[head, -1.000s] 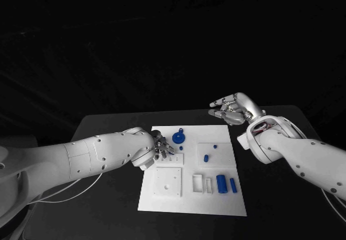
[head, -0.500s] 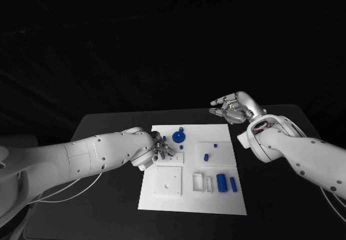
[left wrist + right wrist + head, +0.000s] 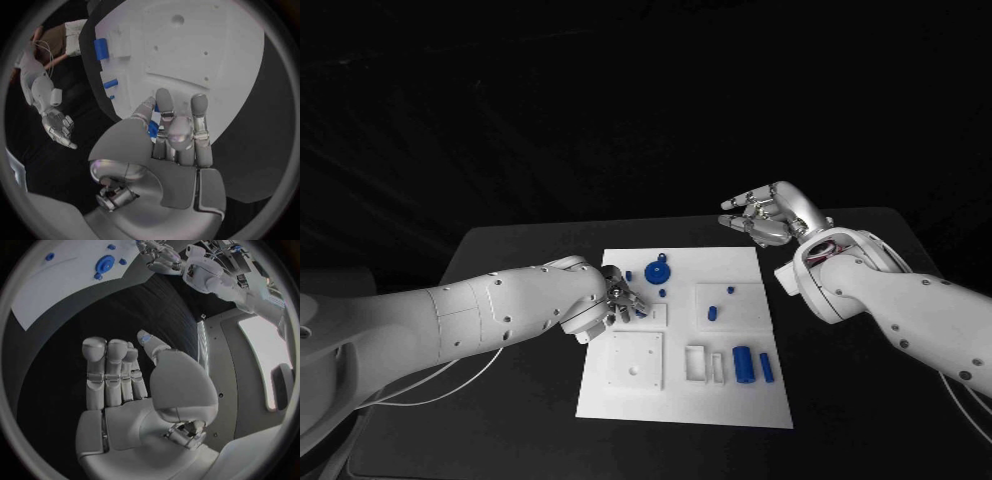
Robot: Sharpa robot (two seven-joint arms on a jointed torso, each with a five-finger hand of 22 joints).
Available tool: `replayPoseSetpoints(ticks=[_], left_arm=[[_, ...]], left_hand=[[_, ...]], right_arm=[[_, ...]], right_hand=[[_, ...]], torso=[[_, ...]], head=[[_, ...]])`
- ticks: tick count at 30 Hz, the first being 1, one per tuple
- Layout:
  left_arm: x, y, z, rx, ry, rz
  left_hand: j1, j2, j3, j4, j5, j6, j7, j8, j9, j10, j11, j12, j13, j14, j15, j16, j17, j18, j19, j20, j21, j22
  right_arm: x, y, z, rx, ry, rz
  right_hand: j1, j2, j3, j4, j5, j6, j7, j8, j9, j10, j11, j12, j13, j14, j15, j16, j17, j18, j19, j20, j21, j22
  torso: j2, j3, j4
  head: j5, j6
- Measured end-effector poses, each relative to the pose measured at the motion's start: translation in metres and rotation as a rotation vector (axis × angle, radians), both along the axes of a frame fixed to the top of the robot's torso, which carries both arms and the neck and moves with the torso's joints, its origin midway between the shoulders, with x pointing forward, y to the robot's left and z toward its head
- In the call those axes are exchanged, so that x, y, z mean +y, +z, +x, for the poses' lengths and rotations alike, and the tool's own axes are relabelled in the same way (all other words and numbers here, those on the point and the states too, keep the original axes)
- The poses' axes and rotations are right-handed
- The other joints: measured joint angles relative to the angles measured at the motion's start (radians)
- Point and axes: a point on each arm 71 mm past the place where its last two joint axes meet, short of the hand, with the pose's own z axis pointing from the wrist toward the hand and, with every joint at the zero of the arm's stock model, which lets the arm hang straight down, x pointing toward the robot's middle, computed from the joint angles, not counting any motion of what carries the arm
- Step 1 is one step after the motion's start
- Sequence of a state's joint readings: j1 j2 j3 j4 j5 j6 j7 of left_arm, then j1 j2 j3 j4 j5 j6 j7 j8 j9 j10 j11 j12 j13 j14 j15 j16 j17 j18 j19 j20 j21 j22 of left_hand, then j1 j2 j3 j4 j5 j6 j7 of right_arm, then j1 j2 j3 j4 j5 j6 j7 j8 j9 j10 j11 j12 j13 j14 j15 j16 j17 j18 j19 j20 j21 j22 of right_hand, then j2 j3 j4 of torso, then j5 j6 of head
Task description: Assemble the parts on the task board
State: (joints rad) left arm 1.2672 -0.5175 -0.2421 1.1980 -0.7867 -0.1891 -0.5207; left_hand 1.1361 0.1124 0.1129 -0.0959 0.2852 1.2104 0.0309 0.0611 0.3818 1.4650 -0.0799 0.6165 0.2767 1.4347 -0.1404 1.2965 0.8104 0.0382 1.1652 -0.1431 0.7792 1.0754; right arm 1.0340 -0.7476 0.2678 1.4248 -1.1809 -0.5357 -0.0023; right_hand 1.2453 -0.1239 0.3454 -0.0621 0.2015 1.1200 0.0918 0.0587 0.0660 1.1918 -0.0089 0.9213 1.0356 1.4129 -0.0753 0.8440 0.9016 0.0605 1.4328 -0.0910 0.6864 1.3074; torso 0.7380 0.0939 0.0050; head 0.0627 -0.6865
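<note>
Task board [image 3: 678, 400] left edge meets left robot hand [image 3: 620, 299]; right robot hand [image 3: 764, 215] hovers beyond its far corner.

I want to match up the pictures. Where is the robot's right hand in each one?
Head view: right hand raised beyond the task board's far right corner, fingers apart, empty.
Left wrist view: small right hand off the board's edge, over dark table.
Right wrist view: own hand, big, mid-circle.
Shared landmark: the white task board.

Two glossy white arms — left arm [image 3: 473, 315], right arm [image 3: 891, 300] — dotted with dark screws, ending in silver hands; thin cables lower left.
</note>
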Motion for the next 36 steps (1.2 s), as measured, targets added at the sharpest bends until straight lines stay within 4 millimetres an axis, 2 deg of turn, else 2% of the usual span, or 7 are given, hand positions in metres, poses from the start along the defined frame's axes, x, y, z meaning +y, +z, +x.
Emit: replayPoseSetpoints(ticks=[7,28,36], left_arm=[[0.0005,0.0003,0.0003,-0.01,-0.011,0.014],[0.0005,0.001,0.0008,-0.035,-0.036,0.043],[0.0004,0.001,0.001,-0.039,-0.04,0.047]], left_hand=[[0.006,0.006,-0.009,0.003,-0.004,0.0,0.0,0.0,0.0,0.0,0.0,0.0,-0.002,0.0,0.0,0.005,0.003,0.0,0.004,0.004,-0.01,0.011],[0.006,0.006,-0.012,0.004,-0.012,0.0,0.0,0.002,0.003,0.002,0.002,0.004,-0.003,0.001,0.002,0.005,0.004,0.0,0.011,0.004,-0.023,0.029],[0.006,0.005,-0.016,0.002,-0.012,0.0,0.0,0.001,0.029,0.002,0.002,0.004,-0.006,0.0,0.003,0.005,-0.001,0.0,0.011,0.004,-0.03,0.043]], right_arm=[[-0.0002,-0.0001,0.0001,0.0,0.0,0.0],[-0.0004,-0.0008,0.0009,0.002,-0.002,0.001],[-0.0005,-0.0011,0.0011,0.004,-0.002,0.001]], right_hand=[[0.0,0.0,0.0,0.0,0.004,0.0,0.0,0.0,0.0,0.0,0.0,0.0,0.0,0.0,0.0,0.0,-0.002,0.0,0.0,0.0,0.0,0.0],[0.0,0.0,0.0,0.0,0.009,0.0,0.0,0.0,0.0,-0.007,0.0,0.0,-0.005,-0.003,0.003,0.004,-0.003,0.0,0.0,0.0,-0.007,0.0],[0.0,0.0,0.0,0.0,0.009,0.0,0.0,0.0,0.0,-0.007,0.0,0.004,-0.005,-0.003,0.003,0.004,-0.003,0.0,0.0,0.0,-0.007,0.0]], torso=[[0.0,0.0005,0.0001],[0.0,-0.0002,0.0001],[0.0,-0.0008,0.0002]], head=[[0.002,-0.001],[0.003,-0.003],[0.002,-0.005]])
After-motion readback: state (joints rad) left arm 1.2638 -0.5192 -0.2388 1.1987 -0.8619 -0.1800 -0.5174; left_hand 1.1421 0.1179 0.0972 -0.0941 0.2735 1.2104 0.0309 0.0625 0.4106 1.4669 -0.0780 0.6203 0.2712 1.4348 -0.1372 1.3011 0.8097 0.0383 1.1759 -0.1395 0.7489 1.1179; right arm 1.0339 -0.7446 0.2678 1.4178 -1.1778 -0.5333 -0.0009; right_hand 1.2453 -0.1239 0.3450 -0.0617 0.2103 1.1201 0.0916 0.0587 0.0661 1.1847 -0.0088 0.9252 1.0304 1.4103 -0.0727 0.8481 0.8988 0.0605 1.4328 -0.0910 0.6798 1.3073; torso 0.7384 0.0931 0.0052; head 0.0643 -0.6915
